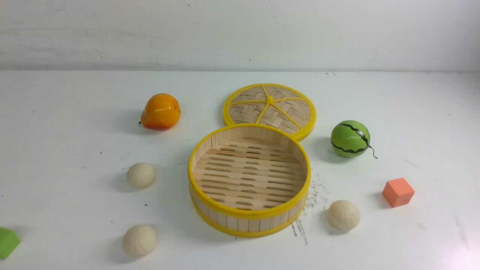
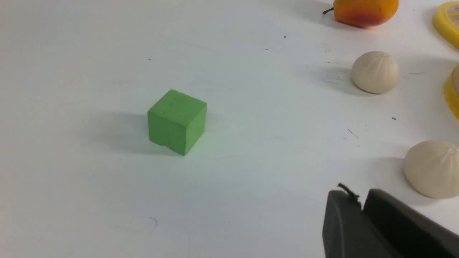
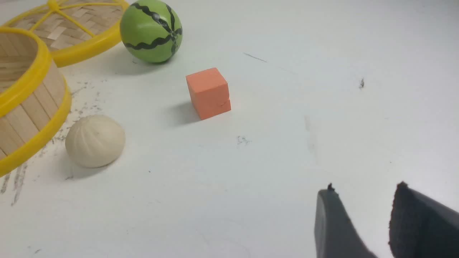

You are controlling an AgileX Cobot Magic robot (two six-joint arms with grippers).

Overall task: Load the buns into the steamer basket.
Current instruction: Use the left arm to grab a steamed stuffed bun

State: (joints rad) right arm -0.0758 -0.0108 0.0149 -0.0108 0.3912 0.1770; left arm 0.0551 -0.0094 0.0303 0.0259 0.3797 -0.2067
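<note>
The steamer basket (image 1: 249,215) stands empty at the table's middle. Three cream buns lie on the table outside it: one to its left (image 1: 141,175), one at front left (image 1: 139,240), one at front right (image 1: 343,215). Neither arm shows in the front view. In the left wrist view my left gripper (image 2: 358,199) is shut with nothing in it, and the front-left bun (image 2: 432,168) lies just beyond it, with the other left bun (image 2: 375,72) farther off. In the right wrist view my right gripper (image 3: 364,191) is open and empty, well away from the right bun (image 3: 94,140).
The woven lid (image 1: 269,107) lies flat behind the basket. An orange fruit (image 1: 161,111) sits at back left, a green watermelon ball (image 1: 350,138) at right, an orange cube (image 1: 398,192) right of the right bun, and a green cube (image 1: 6,242) at the front left edge.
</note>
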